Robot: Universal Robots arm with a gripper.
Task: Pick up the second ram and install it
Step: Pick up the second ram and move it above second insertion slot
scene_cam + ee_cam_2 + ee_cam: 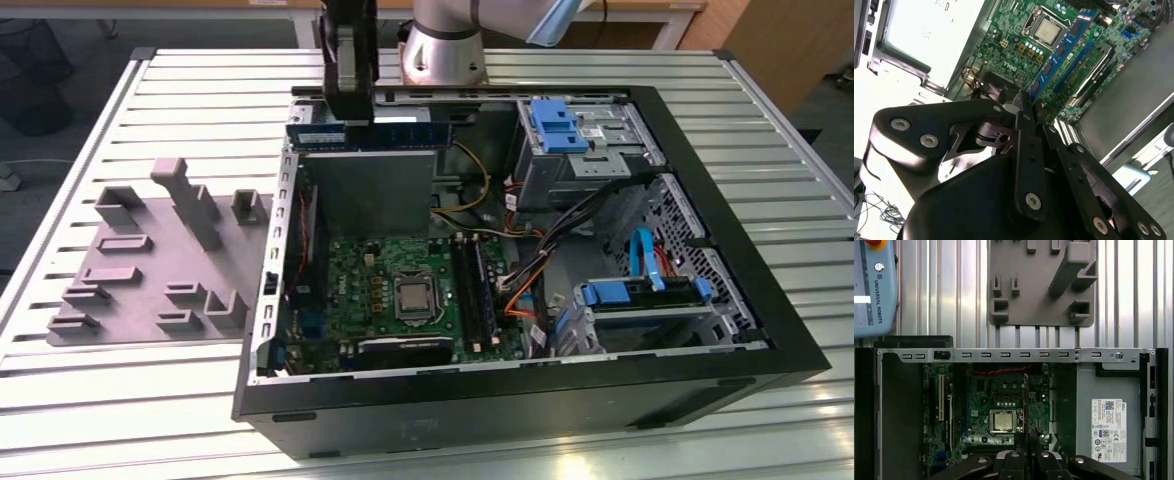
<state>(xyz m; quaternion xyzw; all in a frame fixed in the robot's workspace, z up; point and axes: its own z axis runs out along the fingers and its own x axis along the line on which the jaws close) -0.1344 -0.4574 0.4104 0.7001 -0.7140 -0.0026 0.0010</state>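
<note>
The second ram [380, 135] is a long, narrow blue-green stick with a row of black chips. It hangs level above the far side of the open computer case [747, 330], and my gripper [354, 120] is shut on its upper edge. In the second wrist view the ram [1064, 47] reaches out from the gripper [1026, 102] over the green motherboard [1009, 35]. In the first wrist view the ram [1025, 400] shows edge-on as a thin dark line above the gripper [1025, 440]. The long black slots [475, 290] lie beside the processor [416, 298], well below the stick.
A grey fixture plate [160, 260] with upright holders lies on the slatted table at the exterior view's left. Inside the case are a grey power supply [367, 190], drive bays with blue clips [561, 125], and loose coloured cables [527, 285]. The arm's base [441, 50] stands behind the case.
</note>
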